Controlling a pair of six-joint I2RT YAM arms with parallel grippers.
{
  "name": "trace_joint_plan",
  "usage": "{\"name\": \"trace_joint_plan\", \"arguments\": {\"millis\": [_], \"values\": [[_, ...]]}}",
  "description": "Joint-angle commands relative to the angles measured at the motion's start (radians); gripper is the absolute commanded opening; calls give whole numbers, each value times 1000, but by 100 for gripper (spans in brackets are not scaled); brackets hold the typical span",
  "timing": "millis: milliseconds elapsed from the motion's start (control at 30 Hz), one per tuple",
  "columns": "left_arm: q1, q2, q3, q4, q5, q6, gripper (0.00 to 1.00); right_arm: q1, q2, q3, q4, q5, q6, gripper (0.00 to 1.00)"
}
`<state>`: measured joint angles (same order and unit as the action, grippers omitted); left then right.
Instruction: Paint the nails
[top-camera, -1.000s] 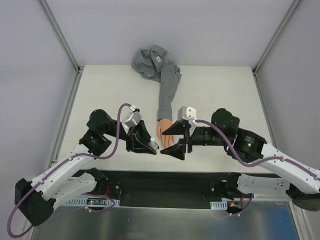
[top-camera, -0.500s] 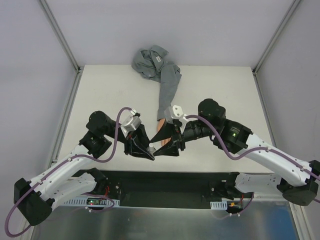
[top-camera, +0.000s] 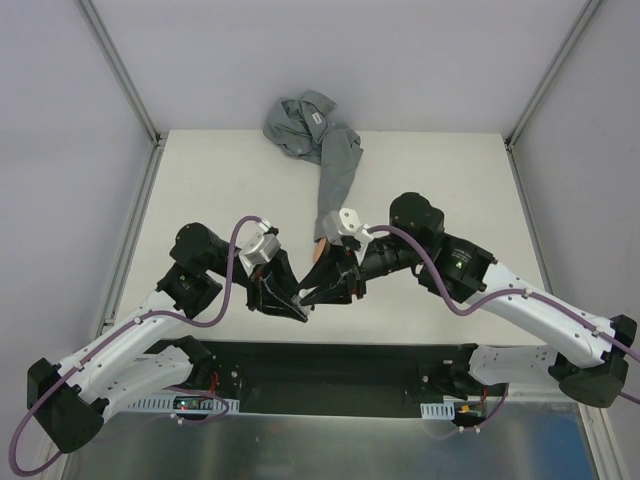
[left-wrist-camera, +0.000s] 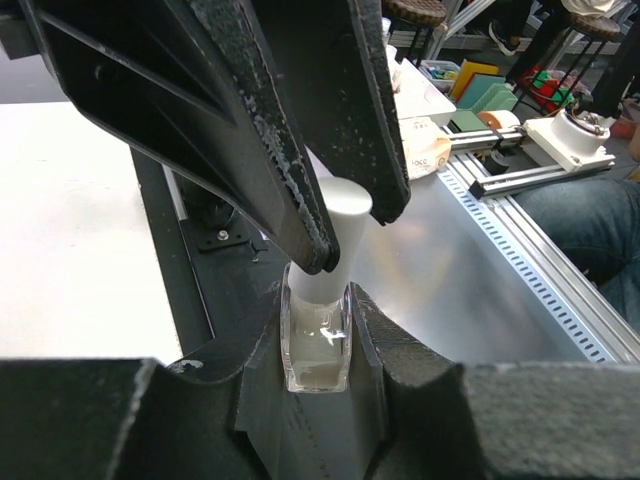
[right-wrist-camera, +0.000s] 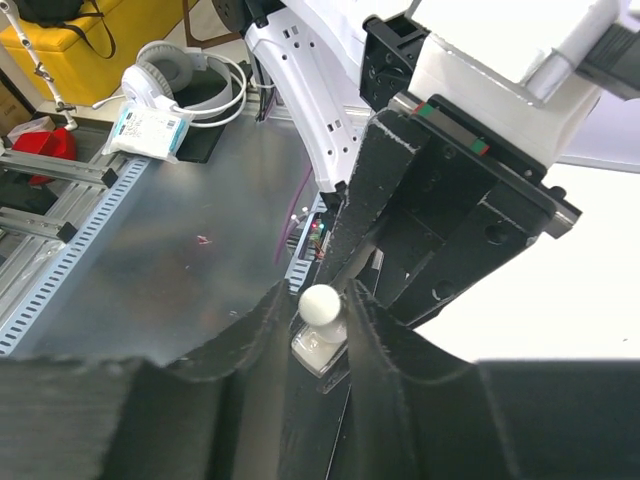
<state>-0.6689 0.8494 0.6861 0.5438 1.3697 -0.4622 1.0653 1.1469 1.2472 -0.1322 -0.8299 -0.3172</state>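
- The small clear bottle (left-wrist-camera: 317, 345) stands upright between the fingers of the left gripper (left-wrist-camera: 317, 365), which clench its glass body from both sides.
- Only the left wrist view shows the pale liquid low inside the bottle and how close the black fingers lie to the glass.
- The white cap (left-wrist-camera: 341, 232) sits on top of the bottle. The right gripper (left-wrist-camera: 350, 228) comes down from above the bottle, its two fingers closing around the cap.
- The right wrist view looks down on the bottle: the round cap top shows between that gripper's own fingers, the glass is a sliver under it, and the left gripper's body rises just behind the bottle.
- From the top camera the bottle is almost wholly covered where the two grippers meet tip to tip, near the front edge of the table (top-camera: 450, 180).
- That view alone shows the mannequin hand (top-camera: 314, 260), a peach strip just beyond the bottle, mostly under the right gripper.
- The nails cannot be made out in any view.
- The grey sleeve (top-camera: 337, 175) runs from the hand away from the bottle to a crumpled shirt heap (top-camera: 300, 120), well apart from it at the table's far edge.
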Motion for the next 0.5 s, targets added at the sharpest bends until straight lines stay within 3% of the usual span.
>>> {"name": "trace_joint_plan", "arguments": {"millis": [0,300,333,467], "values": [[-12,-19,-2,73,34,8,0,-5,-1,26,75,-57,7,28],[-11,-26,-2,71,5,16,0,-10,30,27,66,-51,40,16],[-9,-26,-2,68,3,20,0,-10,39,26,60,-54,43,11],[-1,-38,1,44,-23,40,0,-10,53,24,51,-64,52,4]]}}
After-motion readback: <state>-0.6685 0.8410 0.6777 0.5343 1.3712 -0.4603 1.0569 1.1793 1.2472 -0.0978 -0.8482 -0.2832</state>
